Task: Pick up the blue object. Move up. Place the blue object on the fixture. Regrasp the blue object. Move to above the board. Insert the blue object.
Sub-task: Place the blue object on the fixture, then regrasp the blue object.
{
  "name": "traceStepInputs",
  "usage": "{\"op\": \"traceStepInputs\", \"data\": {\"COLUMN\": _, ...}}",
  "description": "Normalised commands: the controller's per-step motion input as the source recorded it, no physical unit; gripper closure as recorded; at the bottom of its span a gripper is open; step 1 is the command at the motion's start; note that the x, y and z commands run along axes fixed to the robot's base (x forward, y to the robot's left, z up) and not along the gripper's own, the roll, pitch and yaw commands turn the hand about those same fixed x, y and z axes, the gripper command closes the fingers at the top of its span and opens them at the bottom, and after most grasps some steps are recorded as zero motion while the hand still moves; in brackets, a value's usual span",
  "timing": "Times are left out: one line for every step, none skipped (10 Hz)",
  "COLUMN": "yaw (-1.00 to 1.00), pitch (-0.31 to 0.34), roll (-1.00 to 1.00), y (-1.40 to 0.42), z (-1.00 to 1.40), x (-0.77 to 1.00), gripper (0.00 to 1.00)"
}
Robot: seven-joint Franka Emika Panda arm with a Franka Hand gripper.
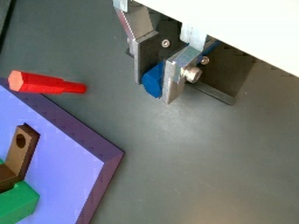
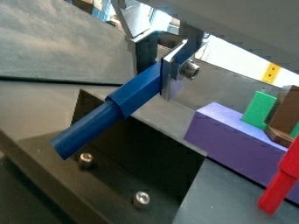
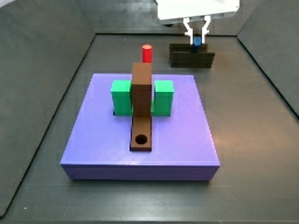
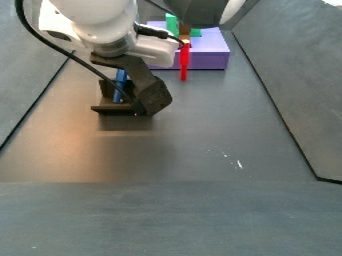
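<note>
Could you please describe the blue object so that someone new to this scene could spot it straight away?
Start at the big purple board, then look beyond the red peg to the dark fixture. Directly above it hangs the gripper, its fingers shut on the blue object. It is the only blue piece, a slim stick.

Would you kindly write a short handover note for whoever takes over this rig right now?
Gripper: over the fixture, jaws shut on the blue object, gripping it at one end.
Blue object: off the floor, tilted in a wrist view, its free end down toward the fixture's plate; in both side views it is held just over the fixture.
Board: apart from the fixture, carrying green blocks and a brown bar; a red peg stands on the floor beside it.
Done: pickup. Placing or regrasping at the fixture: cannot tell which.
Left: move above the board, insert.
</note>
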Motion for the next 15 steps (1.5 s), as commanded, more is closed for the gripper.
{"op": "traceStepInputs", "data": {"yaw": 0.04, "pitch": 0.000, "roll": 0.12, "y": 0.02, "z": -0.29, "x": -0.03, "gripper": 1.00}}
{"op": "traceStepInputs", "data": {"yaw": 0.09, "pitch": 0.011, "roll": 0.00, "y": 0.00, "z": -0.23, "x": 0.00, "gripper": 1.00}}
{"op": "traceStepInputs", "data": {"yaw": 0.06, "pitch": 0.000, "roll": 0.06, "y": 0.00, "z": -0.16, "x": 0.01, "gripper": 1.00}}
{"op": "traceStepInputs", "data": {"yaw": 0.02, "pitch": 0.000, "roll": 0.06, "y": 0.00, "z": -0.15, "x": 0.00, "gripper": 1.00}}
{"op": "traceStepInputs", "data": {"yaw": 0.04, "pitch": 0.000, "roll": 0.01, "y": 0.00, "z": -0.12, "x": 0.02, "gripper": 1.00}}
{"op": "traceStepInputs", "data": {"yaw": 0.00, "pitch": 0.000, "roll": -0.01, "y": 0.00, "z": 0.00, "x": 0.00, "gripper": 1.00}}
{"op": "traceStepInputs", "data": {"yaw": 0.00, "pitch": 0.000, "roll": 0.00, "y": 0.00, "z": 0.00, "x": 0.00, "gripper": 1.00}}
{"op": "traceStepInputs", "data": {"yaw": 0.00, "pitch": 0.000, "roll": 0.00, "y": 0.00, "z": 0.00, "x": 0.00, "gripper": 0.00}}
{"op": "traceStepInputs", "data": {"yaw": 0.00, "pitch": -0.211, "roll": -0.05, "y": 0.01, "z": 0.79, "x": -0.12, "gripper": 0.00}}
{"op": "traceStepInputs", "data": {"yaw": 0.00, "pitch": -0.340, "roll": 0.00, "y": 0.00, "z": 0.92, "x": -0.05, "gripper": 0.00}}
{"op": "traceStepInputs", "data": {"yaw": 0.00, "pitch": -0.560, "roll": 0.02, "y": 0.00, "z": 0.82, "x": 0.00, "gripper": 0.00}}
{"op": "traceStepInputs", "data": {"yaw": 0.08, "pitch": -0.594, "roll": 0.34, "y": 0.00, "z": 0.67, "x": 0.09, "gripper": 0.00}}
{"op": "traceStepInputs", "data": {"yaw": 0.34, "pitch": -0.377, "roll": 0.77, "y": 0.00, "z": 0.50, "x": 0.42, "gripper": 0.00}}
{"op": "traceStepInputs", "data": {"yaw": 0.38, "pitch": -0.266, "roll": 1.00, "y": 0.00, "z": 0.37, "x": 0.30, "gripper": 0.00}}
{"op": "traceStepInputs", "data": {"yaw": 0.29, "pitch": -0.149, "roll": 1.00, "y": 0.00, "z": 0.22, "x": 0.22, "gripper": 0.00}}
